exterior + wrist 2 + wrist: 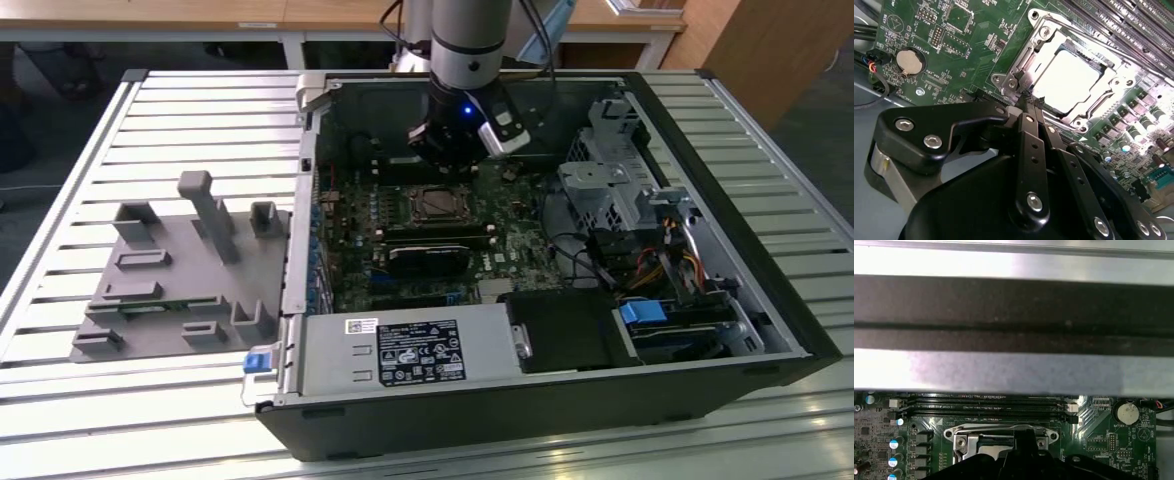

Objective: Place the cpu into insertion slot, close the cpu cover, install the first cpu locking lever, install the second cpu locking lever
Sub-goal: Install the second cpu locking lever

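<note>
Silver cpu (1066,85) seated in socket, cpu cover (1026,55) closed over it. Gripper (1029,102) fingers pressed together, holding nothing, tip at cover's corner. Judgement: press lever slowly, stay clear of board.

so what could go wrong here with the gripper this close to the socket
1. The gripper has its fingers shut together right at the edge of the cpu cover; a slip sideways could scrape the motherboard.
2. The cpu sits under the cover's window, so pressing down off-target might load the chip.
</note>
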`<action>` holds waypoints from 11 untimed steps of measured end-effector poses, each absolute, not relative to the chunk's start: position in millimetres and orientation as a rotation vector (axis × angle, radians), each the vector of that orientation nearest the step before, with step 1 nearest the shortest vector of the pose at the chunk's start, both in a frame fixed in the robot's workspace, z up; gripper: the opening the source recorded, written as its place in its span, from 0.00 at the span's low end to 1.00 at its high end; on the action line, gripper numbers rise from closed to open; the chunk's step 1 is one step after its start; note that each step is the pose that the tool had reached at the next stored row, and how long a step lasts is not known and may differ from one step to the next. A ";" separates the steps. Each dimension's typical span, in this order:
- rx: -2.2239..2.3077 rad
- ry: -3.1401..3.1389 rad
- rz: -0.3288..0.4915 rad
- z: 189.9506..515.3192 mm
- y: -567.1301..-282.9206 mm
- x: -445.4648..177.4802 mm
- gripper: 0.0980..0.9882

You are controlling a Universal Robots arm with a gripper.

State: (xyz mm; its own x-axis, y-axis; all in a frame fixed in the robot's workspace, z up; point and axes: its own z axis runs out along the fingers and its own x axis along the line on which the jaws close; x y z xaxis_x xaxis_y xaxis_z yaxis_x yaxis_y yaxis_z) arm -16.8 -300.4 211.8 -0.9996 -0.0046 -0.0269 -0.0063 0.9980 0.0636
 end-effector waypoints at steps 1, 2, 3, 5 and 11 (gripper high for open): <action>-0.008 3.113 0.099 211.8 -300.4 -16.8 0.03; -0.008 3.113 0.099 212.1 -300.5 -16.8 0.03; -0.008 3.113 0.099 212.8 -300.5 -16.8 0.03; -0.009 3.113 0.099 216.6 -300.5 -17.0 0.03; -0.008 3.113 0.100 234.9 -300.7 -17.3 0.03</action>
State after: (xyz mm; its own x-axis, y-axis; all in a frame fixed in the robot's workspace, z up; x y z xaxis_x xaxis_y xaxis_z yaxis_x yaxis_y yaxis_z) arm -17.3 -300.7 234.9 -0.9996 -0.0045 -0.0268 -0.0063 0.9979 0.0641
